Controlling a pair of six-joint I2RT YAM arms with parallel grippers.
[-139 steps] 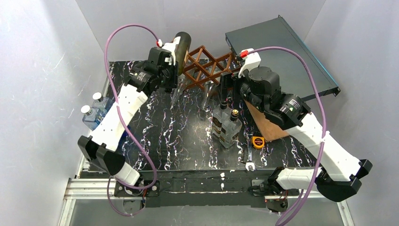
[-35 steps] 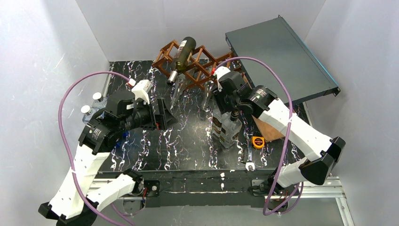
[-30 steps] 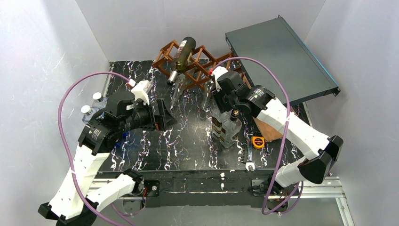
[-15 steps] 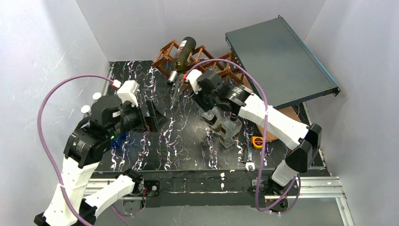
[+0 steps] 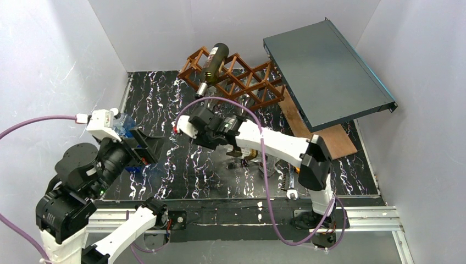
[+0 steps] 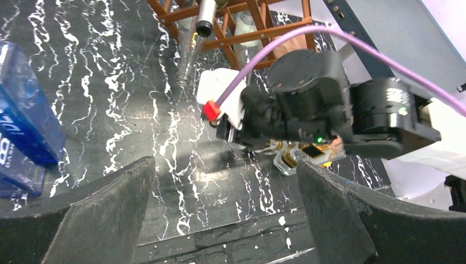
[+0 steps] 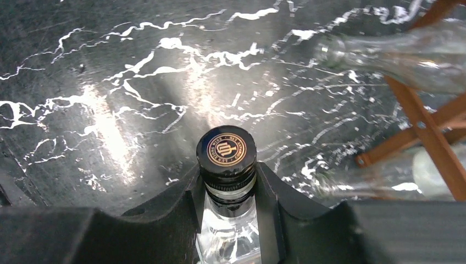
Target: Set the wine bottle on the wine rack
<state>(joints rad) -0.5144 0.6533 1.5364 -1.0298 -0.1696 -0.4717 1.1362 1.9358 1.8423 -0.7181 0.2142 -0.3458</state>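
My right claw (image 7: 228,186) grips the neck of a black-capped clear glass bottle (image 7: 226,150); my left claw (image 6: 225,165) gapes wide.

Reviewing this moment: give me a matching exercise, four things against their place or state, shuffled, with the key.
1 wine bottle
2 left tool
3 right tool
4 blue bottles

A shut on the clear bottle at its neck
B lying on the wine rack
C at the left side of the table
D open, holding nothing

Pairs: 1-B, 2-D, 3-A, 4-C
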